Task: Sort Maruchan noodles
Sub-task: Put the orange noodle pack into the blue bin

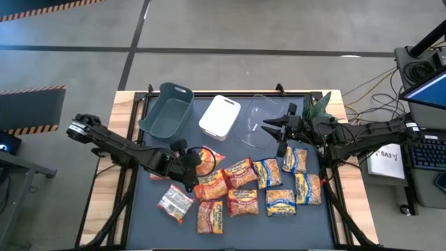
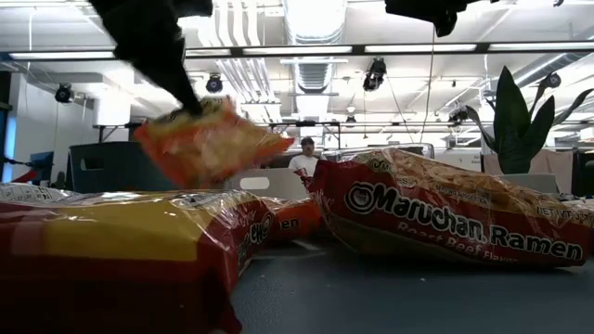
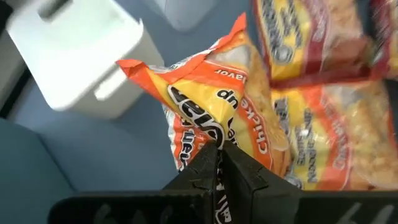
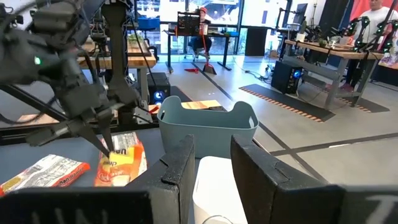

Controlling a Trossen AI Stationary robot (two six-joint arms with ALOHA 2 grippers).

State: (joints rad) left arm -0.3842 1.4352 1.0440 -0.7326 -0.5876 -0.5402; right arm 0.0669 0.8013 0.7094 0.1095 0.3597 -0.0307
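Several Maruchan packets lie flat on the dark mat: orange-red ones (image 1: 240, 173), blue-and-yellow ones (image 1: 281, 202) and a whitish-silver one (image 1: 174, 203). My left gripper (image 1: 189, 164) is at the left end of this heap, shut on one orange packet (image 1: 206, 161). That packet also shows raised in the low view (image 2: 209, 141). My right gripper (image 1: 268, 127) hovers open over the clear bin (image 1: 258, 124), touching nothing. Its fingers frame the white bin (image 4: 214, 180) in the right wrist view. My left gripper (image 3: 216, 155) pinches the orange packet between its two fingers at the packet's edge (image 3: 208, 132). The fingers (image 2: 190, 104) come down at a slant from above. The packet is lifted clear of the mat and hangs tilted below them (image 2: 213, 148).
Three bins stand in a row along the mat's far side: grey-green (image 1: 167, 109), white (image 1: 220, 115) and clear. A green plant (image 1: 322, 106) stands at the far right corner. Bare mat lies at the near left. A person (image 2: 303, 160) sits in the room beyond.
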